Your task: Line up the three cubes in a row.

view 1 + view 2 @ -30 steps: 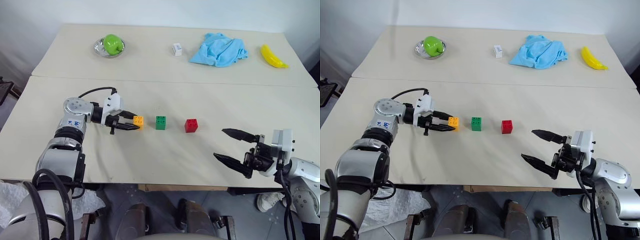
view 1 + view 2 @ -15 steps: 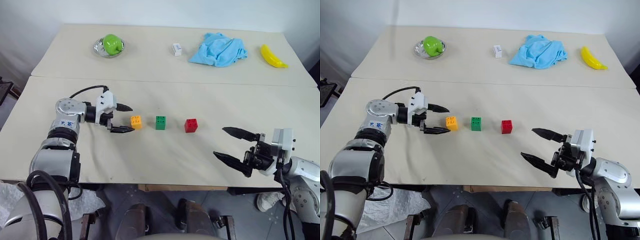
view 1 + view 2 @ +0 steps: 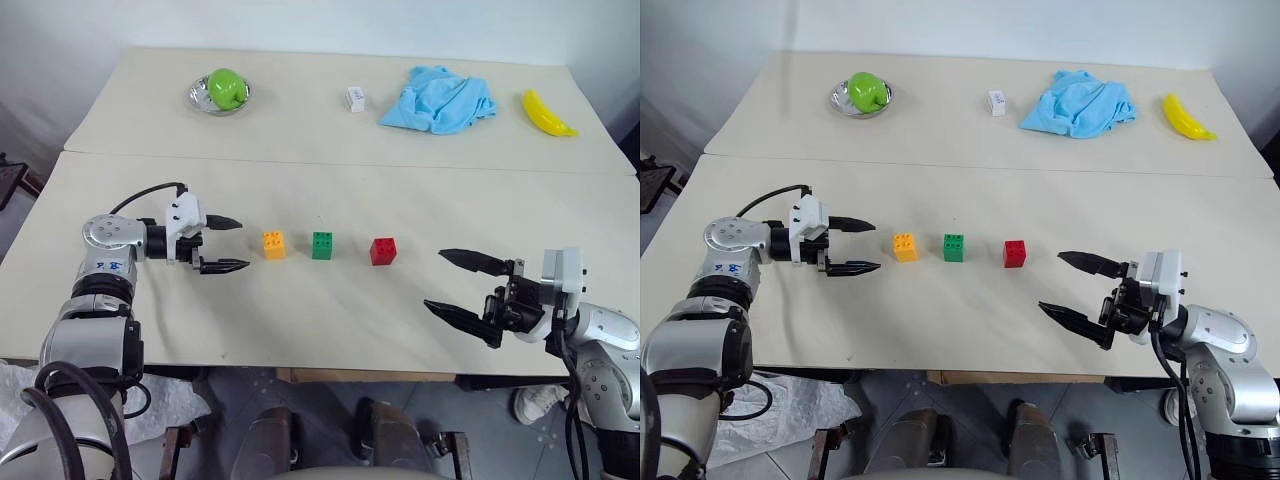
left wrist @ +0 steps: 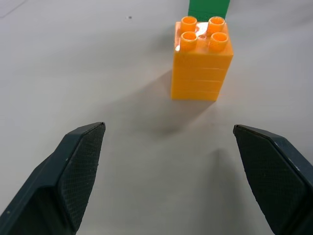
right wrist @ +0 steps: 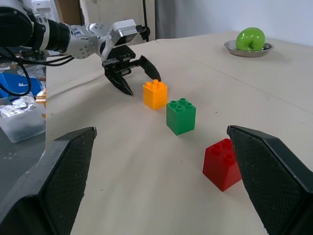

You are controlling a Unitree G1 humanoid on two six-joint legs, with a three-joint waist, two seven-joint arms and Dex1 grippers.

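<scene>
Just beyond the left gripper's (image 3: pixel 232 244) spread, empty fingertips sits the orange cube (image 3: pixel 273 244), then green cube (image 3: pixel 322 244), red cube (image 3: pixel 382 250); the right gripper (image 3: pixel 462 286) gapes too.

The left hand (image 3: pixel 229 244) hovered low over the bench (image 3: pixel 330 310), its arm reaching in from the left, its two black fingers spread wide and empty. The right hand (image 3: pixel 462 287) hung near the front edge, fingers likewise parted, pointing leftward.
</scene>
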